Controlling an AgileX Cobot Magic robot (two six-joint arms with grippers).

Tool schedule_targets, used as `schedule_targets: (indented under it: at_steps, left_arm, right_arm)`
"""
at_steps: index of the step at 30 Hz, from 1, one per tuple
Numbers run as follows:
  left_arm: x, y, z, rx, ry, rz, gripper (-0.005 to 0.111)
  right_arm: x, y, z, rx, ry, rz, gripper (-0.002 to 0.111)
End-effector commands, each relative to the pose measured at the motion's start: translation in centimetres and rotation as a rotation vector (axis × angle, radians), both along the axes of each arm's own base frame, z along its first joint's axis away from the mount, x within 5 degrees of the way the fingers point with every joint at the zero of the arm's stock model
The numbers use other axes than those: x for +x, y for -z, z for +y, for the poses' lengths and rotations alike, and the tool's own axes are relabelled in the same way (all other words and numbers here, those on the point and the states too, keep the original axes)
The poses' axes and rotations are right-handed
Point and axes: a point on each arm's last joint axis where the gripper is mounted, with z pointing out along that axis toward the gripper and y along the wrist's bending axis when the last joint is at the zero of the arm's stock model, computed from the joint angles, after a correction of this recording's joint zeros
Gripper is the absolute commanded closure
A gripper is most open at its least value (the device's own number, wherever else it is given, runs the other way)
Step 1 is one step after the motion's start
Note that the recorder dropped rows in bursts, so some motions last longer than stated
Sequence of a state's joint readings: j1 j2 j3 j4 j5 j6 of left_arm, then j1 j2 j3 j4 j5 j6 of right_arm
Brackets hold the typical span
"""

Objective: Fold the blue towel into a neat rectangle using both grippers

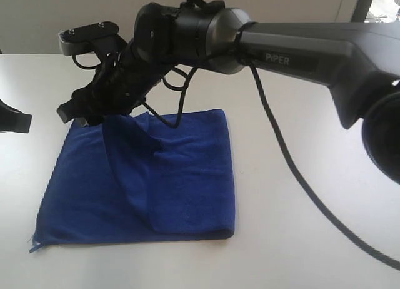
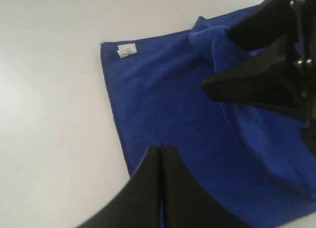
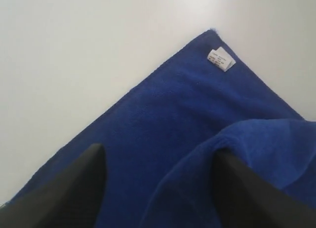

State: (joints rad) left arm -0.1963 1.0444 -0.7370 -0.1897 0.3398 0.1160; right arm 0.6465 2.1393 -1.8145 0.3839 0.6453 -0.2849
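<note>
Oblique overview; wrist close-ups sharing towel (image 2: pixel 163 114)

Label (image 3: pixel 220 59) print illegibly small; left end effector (image 1: pixel 19 122) mostly beyond exterior view's edge.

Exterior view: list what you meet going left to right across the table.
left gripper, jaws shut, at the picture's edge → blue towel → black cable trailing over the bare table. The right gripper is left out: it hangs over the towel, so it has no place of its own.
</note>
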Motion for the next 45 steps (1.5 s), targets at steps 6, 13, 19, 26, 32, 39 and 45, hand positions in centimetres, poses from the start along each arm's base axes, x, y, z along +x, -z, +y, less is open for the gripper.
schedule_targets:
  at_steps: [6,13,19,26,32,39,45]
  left_arm:
    - [-0.1,-0.4,-0.2,-0.011,0.007,-0.011,0.107]
    - [-0.1,-0.3,-0.2,-0.010,0.008,-0.007,0.107]
    - [-0.1,-0.3,-0.2,-0.010,0.008,-0.007,0.107]
    - [-0.2,-0.3,-0.2,-0.010,0.009,-0.002,0.107]
    - [-0.2,-0.3,-0.2,-0.010,0.008,-0.005,0.107]
    - [-0.1,-0.3,-0.2,-0.011,0.007,-0.009,0.107]
    - [-0.1,-0.3,-0.2,-0.011,0.007,-0.008,0.107]
  right_arm:
    - [-0.8,-1.3,-1.4,-0.159,-0.079,-0.034,0.050]
    - [-0.6,-0.9,-2.1,-0.253,-0.082,-0.057,0.050]
    - [0.2,0.2,-4.9,-0.529,0.018,-0.034,0.067]
    - [1.5,4.8,-8.7,-0.702,0.054,0.202,0.098]
    - [1.5,9.1,-10.6,-0.762,0.055,0.316,0.103]
    - [1.4,11.1,-14.3,-0.872,0.076,0.457,0.103]
    - [2.5,11.2,-18.2,-0.868,0.153,0.502,0.103]
